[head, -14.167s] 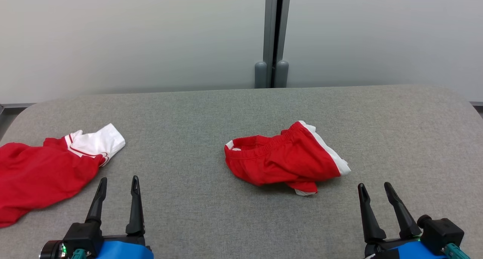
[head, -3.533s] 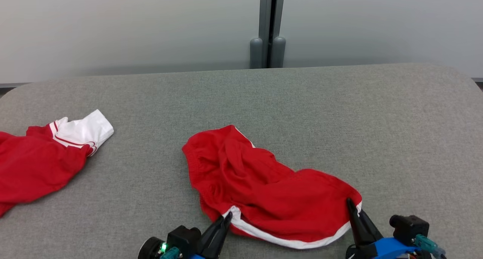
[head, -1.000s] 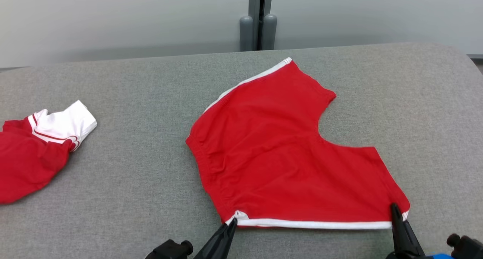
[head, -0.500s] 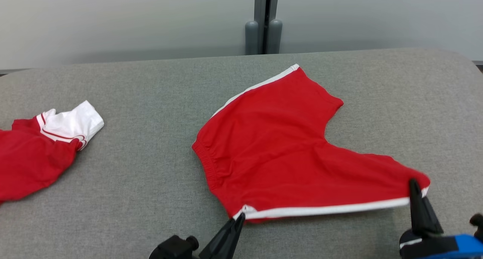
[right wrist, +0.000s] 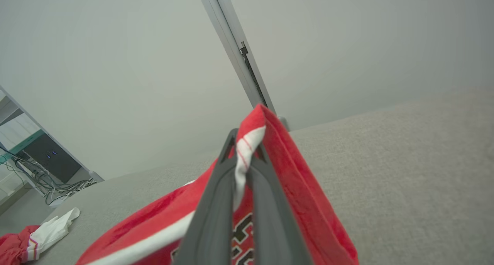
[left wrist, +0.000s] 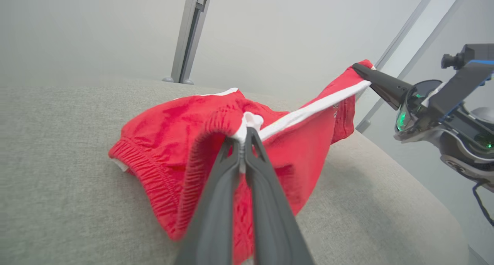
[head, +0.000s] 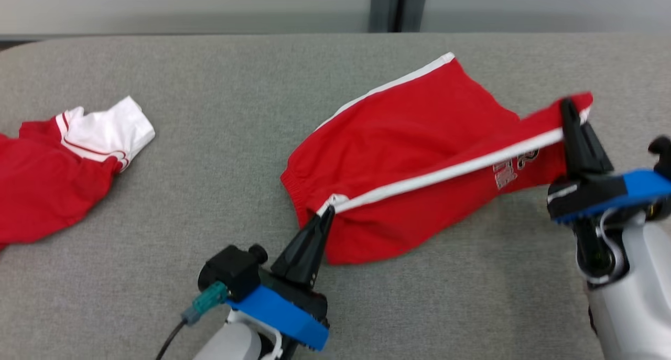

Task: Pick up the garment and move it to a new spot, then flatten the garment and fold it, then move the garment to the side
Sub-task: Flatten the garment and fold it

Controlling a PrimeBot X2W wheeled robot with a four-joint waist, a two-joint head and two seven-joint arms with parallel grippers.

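On the grey padded surface (head: 209, 203), right of centre: red shorts (head: 419, 134), half lifted. Pinched at both ends of the white side stripe (head: 445, 174), stretched into a taut line between the two arms. At the near end, beside the elastic waistband (left wrist: 154, 172): the left end effector (head: 326, 212), fingers pressed together with only cloth between them. At the other end, held higher above the surface: the right end effector (head: 567, 107), likewise clamped tight, with white trim and red fabric poking out past its fingertips. Beneath the stretched stripe, a hanging flap with white printed lettering (head: 508, 171). Remainder of the shorts draped down onto the surface, waistband bunched and resting there. At the far left of the surface, well apart: a second red garment (head: 52, 182) with a white sleeve, crumpled. Behind the surface, a pale wall (head: 209, 3) with a grey post (head: 398, 6).
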